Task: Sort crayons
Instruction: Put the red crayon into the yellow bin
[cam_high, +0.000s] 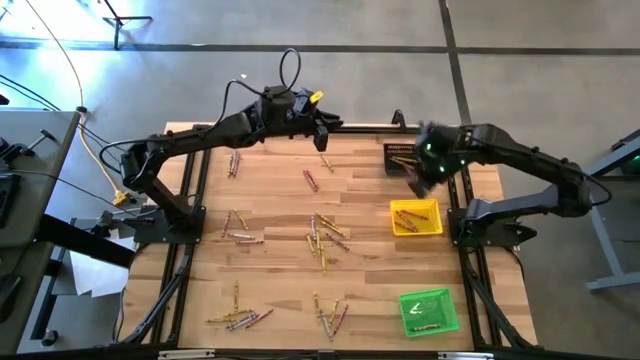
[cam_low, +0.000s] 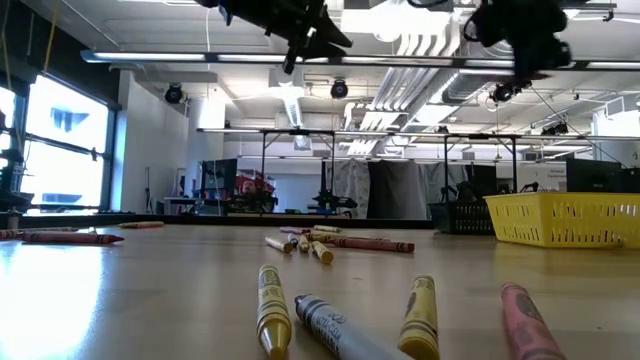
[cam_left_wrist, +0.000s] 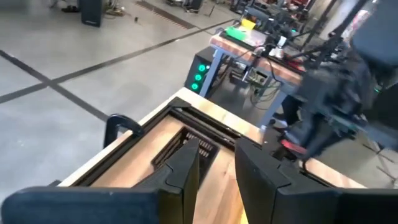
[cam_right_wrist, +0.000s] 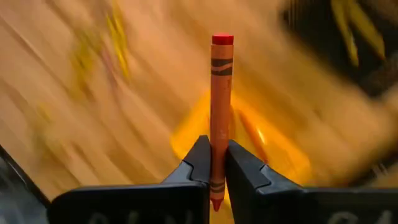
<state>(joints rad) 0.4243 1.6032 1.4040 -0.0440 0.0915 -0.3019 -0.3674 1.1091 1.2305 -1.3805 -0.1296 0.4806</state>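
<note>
Trays number three (cam_high: 416, 217); one red crayon (cam_right_wrist: 220, 112) gripped.

Table (cam_high: 270, 205) pale wood planks (faint sheen); crayons (cam_low: 272, 310) paper-wrapped, matt.

Two black jointed arms (cam_high: 200, 135), looped black cables, green lights on the right.

The wooden table (cam_high: 280, 200) carries scattered crayons (cam_high: 322, 238) across its middle and 3 trays along its right edge: black (cam_high: 398, 158), yellow (cam_high: 416, 217), green (cam_high: 429, 311).
</note>
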